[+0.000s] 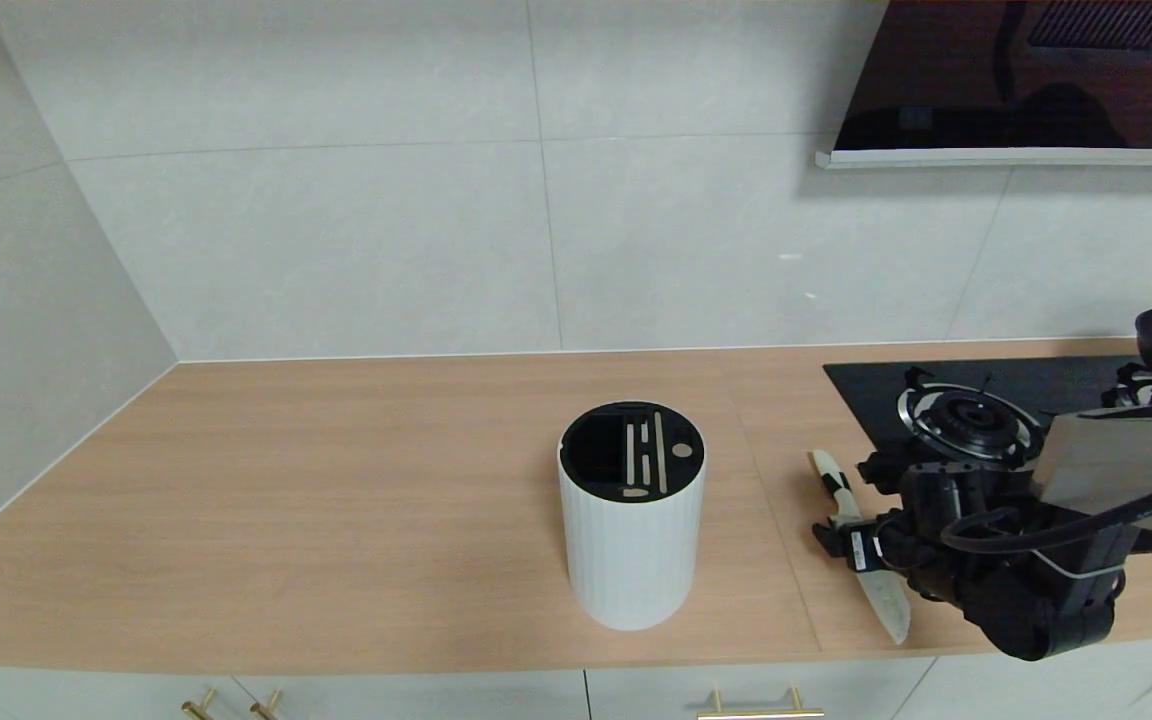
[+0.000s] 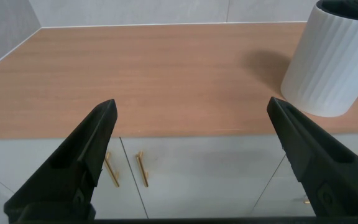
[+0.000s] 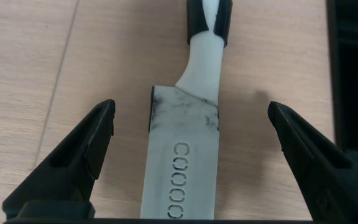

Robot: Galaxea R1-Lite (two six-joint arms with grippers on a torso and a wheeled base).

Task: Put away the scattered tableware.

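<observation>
Right gripper (image 3: 191, 118) hangs low over the knife (image 1: 884, 598), its fingers spread wide to either side of the blade where it meets the handle, with a clear gap on both sides. The knife has a white blade and a black-and-white handle. It lies flat on the wooden counter (image 1: 336, 500), handle toward the wall and tip toward the front edge, between the knife holder (image 1: 632, 530) and the stove (image 1: 866, 400). The holder is a white ribbed cylinder with a black slotted top, standing upright near the counter's middle. The left gripper (image 2: 191, 106) is also wide open, held back in front of the counter and pointing nearly level toward it, with the holder off to one side.
</observation>
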